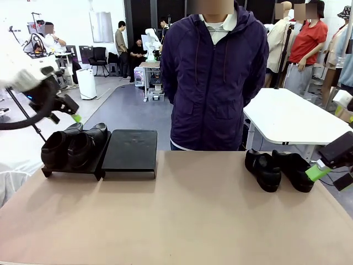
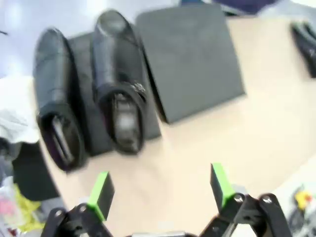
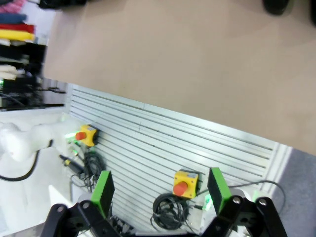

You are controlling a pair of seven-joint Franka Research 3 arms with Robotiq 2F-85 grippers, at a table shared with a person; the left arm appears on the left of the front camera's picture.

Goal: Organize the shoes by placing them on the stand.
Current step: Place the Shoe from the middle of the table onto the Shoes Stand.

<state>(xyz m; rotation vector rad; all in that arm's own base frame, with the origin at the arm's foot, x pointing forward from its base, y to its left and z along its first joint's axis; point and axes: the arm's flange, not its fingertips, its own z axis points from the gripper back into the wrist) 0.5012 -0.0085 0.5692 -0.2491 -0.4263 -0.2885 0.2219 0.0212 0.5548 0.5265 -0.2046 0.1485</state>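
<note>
Two glossy black shoes point(image 1: 71, 146) sit side by side on the left platform of the stand point(image 1: 130, 150); its right platform is bare. Two more shoes point(image 1: 278, 170) rest on the tan table at the right. My left gripper point(image 1: 74, 116) hovers above and to the near side of the left pair. In the left wrist view it point(image 2: 160, 190) is open with nothing between its pads, and looks down on the two shoes point(image 2: 89, 94) and the bare platform point(image 2: 192, 59). My right gripper point(image 1: 320, 168) is just right of the table shoes; it point(image 3: 160, 190) is open and holds nothing.
A person in a dark purple jacket point(image 1: 212, 77) stands at the far edge, hands behind the back. The right wrist view looks down past the table's edge point(image 3: 173, 133) at slatted metal, cables and yellow stop buttons point(image 3: 185, 183). A white table point(image 1: 292, 118) stands behind on the right.
</note>
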